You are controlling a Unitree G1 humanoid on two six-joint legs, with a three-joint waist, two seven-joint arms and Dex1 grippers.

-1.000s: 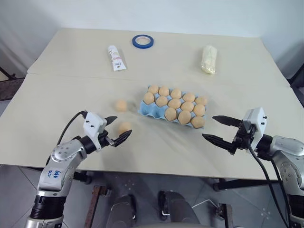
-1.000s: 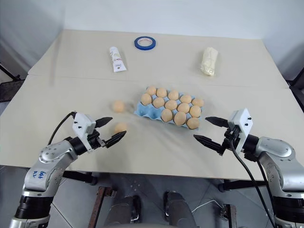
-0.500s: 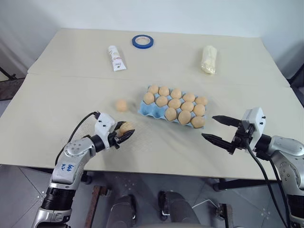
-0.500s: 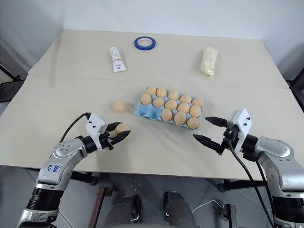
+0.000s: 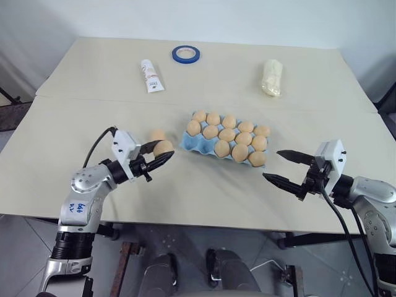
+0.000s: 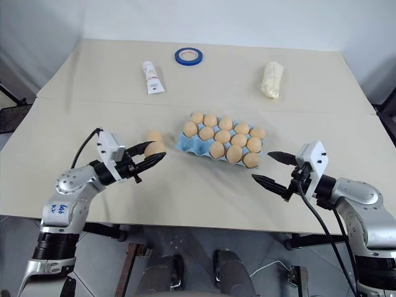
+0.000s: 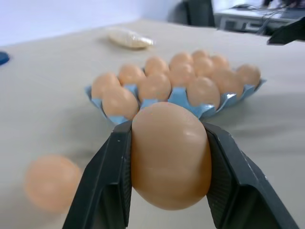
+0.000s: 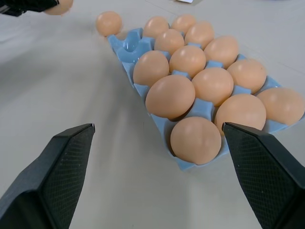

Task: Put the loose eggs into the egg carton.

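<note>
My left gripper (image 5: 163,151) is shut on a tan-brown egg (image 7: 169,162), holding it just above the table a little left of the egg carton (image 5: 186,144). The light blue carton holds several eggs, and two cups (image 8: 127,47) at its left end show bare. Another loose egg (image 5: 156,134) lies on the table just behind the held one, close to the carton's left end. To the right of the carton, my right gripper (image 5: 272,165) hangs open with nothing between its fingers, pointing toward the carton.
At the back of the table lie a blue tape ring (image 5: 185,54), a white tube (image 5: 150,75) and a pale plastic-wrapped bundle (image 5: 272,77). A seam crosses the table behind the carton. The table's front edge runs just under both arms.
My left gripper closed on the nearer loose egg, lifted it off the table and carried it up and toward the carton. The right arm stayed still.
</note>
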